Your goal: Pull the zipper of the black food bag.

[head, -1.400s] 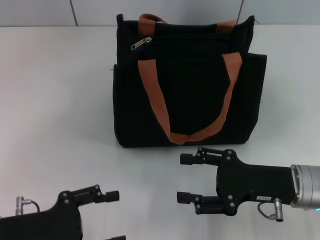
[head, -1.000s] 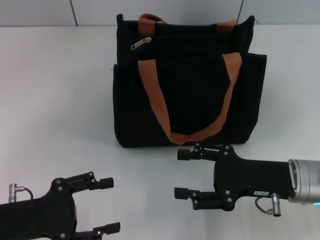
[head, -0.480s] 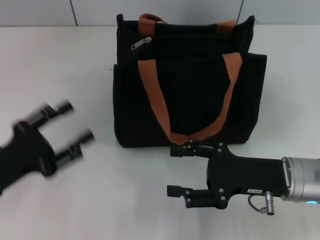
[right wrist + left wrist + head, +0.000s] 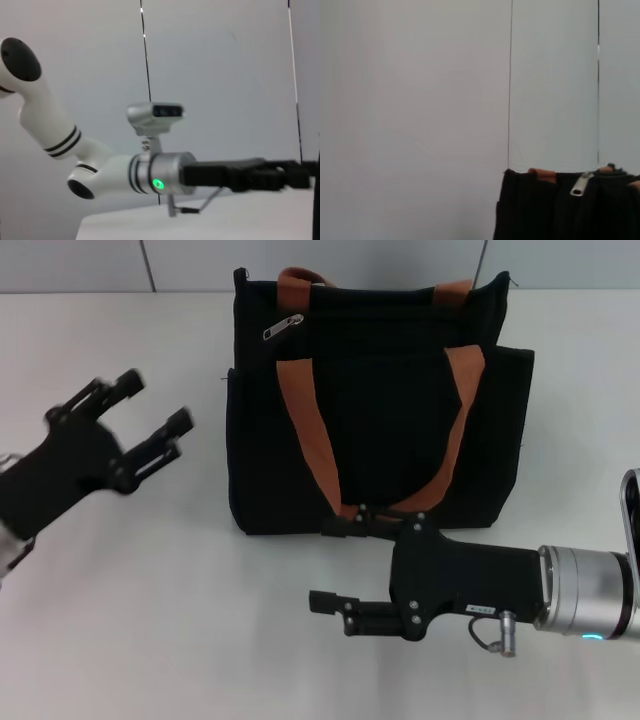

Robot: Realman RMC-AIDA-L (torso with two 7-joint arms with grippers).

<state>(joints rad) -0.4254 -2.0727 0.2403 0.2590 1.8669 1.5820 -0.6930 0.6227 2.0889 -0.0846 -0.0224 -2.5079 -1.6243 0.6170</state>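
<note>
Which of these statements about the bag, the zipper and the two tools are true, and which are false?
1. The zipper sits near the bag's top edge, toward the robot's left. True.
2. The left tool grips the zipper. False: it is open, in the air left of the bag, touching nothing.
3. The right tool is open in front of the bag. True.
4. The bag lies flat with its handles hidden. False: it stands upright and the brown handles show.
5. The left wrist view shows the zipper. True.
</note>
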